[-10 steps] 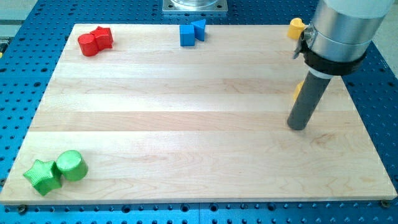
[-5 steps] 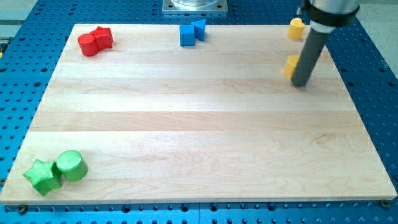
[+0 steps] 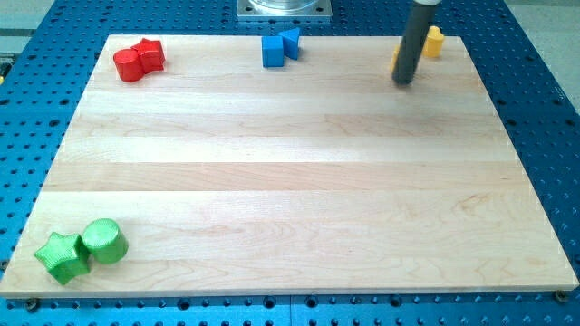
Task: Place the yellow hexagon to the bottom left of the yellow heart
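Note:
My tip (image 3: 403, 81) rests on the board near the view's top right. A yellow block, probably the yellow hexagon (image 3: 395, 62), shows only as a thin sliver at the rod's left side, mostly hidden behind the rod and touching it. The yellow heart (image 3: 435, 42) sits just to the right of the rod near the board's top right corner, partly covered by the rod. The sliver lies to the lower left of the heart, close to it.
A blue cube (image 3: 274, 51) and a blue triangle (image 3: 291, 40) sit at the top middle. A red cylinder (image 3: 130, 65) and a red star (image 3: 149, 53) sit at the top left. A green star (image 3: 62, 256) and a green cylinder (image 3: 104, 241) sit at the bottom left.
The rod has moved up and to the left across the board's right side. The yellow block it pushes has moved up and left with it, ending close to the yellow heart.

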Motion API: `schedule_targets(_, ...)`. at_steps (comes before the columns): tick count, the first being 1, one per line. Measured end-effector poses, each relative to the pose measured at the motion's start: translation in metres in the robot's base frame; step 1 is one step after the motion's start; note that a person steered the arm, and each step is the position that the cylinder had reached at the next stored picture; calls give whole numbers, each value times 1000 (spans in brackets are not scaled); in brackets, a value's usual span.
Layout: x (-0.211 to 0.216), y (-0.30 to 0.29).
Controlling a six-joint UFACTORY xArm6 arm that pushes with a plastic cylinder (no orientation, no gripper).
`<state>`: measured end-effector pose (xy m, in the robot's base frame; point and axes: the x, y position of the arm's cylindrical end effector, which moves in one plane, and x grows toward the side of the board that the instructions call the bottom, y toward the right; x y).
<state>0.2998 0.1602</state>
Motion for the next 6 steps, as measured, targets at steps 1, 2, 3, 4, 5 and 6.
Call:
schedule_targets(1, 6, -40)
schedule_targets(2, -11, -35)
schedule_targets(3, -20, -5)
schedule_targets(4, -20, -4)
schedule_targets(5, -22, 17)
schedule_targets(6, -22, 25)
